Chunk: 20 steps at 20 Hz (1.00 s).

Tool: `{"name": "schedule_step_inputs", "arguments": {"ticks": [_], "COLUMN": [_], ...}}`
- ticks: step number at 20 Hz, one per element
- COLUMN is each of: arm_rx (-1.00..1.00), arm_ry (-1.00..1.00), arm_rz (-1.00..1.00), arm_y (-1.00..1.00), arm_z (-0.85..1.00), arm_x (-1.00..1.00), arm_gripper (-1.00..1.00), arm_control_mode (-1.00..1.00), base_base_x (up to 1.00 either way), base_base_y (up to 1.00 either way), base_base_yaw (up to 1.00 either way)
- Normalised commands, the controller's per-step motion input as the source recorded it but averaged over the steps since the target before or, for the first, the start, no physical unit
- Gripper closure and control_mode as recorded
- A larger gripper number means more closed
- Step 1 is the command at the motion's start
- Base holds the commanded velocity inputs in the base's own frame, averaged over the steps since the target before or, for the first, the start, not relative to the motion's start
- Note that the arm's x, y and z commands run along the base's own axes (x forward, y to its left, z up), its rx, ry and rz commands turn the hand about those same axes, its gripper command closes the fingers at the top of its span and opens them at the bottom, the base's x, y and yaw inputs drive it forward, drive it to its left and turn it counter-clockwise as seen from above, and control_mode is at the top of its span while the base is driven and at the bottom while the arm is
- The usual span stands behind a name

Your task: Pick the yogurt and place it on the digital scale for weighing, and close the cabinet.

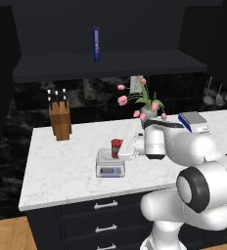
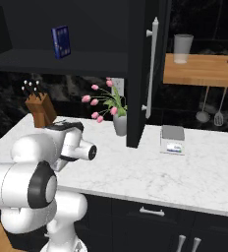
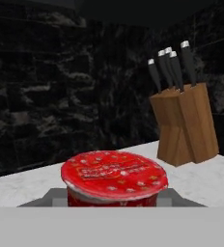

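Yogurt held over scale, knife block behind.
Red yogurt (image 3: pixel 114 177) is held upright in the gripper above the grey digital scale (image 3: pixel 51 198); wooden knife block (image 3: pixel 185 123) stands behind the yogurt to its right in the hand view, on white counter (image 3: pixel 32 183).

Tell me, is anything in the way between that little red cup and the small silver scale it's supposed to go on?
Nothing visible is. The small red yogurt cup is already right over the raised platform of the silver-grey digital scale on the white marble counter. In the hand view its lid sits with the grey gripper fingers beside it.
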Motion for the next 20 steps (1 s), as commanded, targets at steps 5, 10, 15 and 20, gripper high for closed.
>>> {"name": "schedule_step_inputs", "arguments": {"ticks": [5, 10, 15, 20], "arm_rx": [-0.03, -0.01, 0.0, 0.0], "arm_ry": [-0.04, 0.0, -0.01, -0.02], "arm_rz": [0.0, 0.0, 0.0, 0.0], "arm_y": [0.16, 0.09, 0.07, 0.07], "arm_z": [-0.25, -0.3, -0.31, -0.16], "arm_x": [0.29, 0.32, 0.08, 0.0], "arm_gripper": [1.0, 1.0, 1.0, -1.0], "arm_control_mode": [-1.0, -1.0, -1.0, -1.0], "base_base_x": [0.0, 0.0, 0.0, 0.0], "base_base_y": [0.0, 0.0, 0.0, 0.0], "base_base_yaw": [0.0, 0.0, 0.0, 0.0]}}
